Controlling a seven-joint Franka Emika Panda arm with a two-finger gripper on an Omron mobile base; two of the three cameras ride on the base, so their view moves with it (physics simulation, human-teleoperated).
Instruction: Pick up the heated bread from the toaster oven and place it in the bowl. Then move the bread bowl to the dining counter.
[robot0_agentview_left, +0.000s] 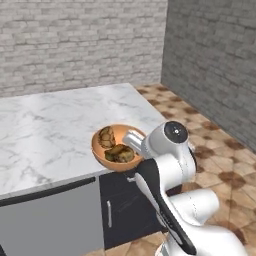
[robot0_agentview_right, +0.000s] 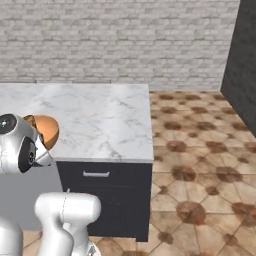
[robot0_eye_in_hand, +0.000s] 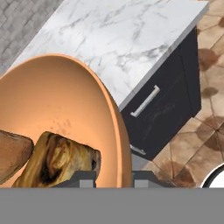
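Look at the bottom centre of the hand view: the gripper (robot0_eye_in_hand: 113, 178) has its two dark tips either side of the bowl's (robot0_eye_in_hand: 65, 109) rim, one inside and one outside, pinching the orange wall between them. In the left base view you find the gripper (robot0_agentview_left: 131, 142) just left of the arm's round white wrist, at the bowl's (robot0_agentview_left: 100, 150) right edge.

The bowl sits in the lower left of the hand view. Inside it, against the wall near the tips, lies an elongated olive-brown bread piece (robot0_eye_in_hand: 59, 159), and at the far left edge a rounder tan lump, the heated bread (robot0_eye_in_hand: 13, 153), is cut off by the frame. In the left base view the heated bread (robot0_agentview_left: 106, 136) sits toward the upper left of the bowl and the darker bread piece (robot0_agentview_left: 120, 153) lower right.

You see the bowl at the near edge of the dining counter (robot0_agentview_left: 55, 125) in the left base view; whether it rests on the slab or hangs just above it, you cannot tell. In the right base view the bowl (robot0_agentview_right: 46, 129) peeks out at mid left behind the arm, over the counter's (robot0_agentview_right: 105, 120) near edge. Below the slab run dark cabinet fronts (robot0_eye_in_hand: 170, 96) with a pale drawer handle (robot0_eye_in_hand: 144, 101), and brown floor tiles (robot0_agentview_right: 200, 165) spread to the right.
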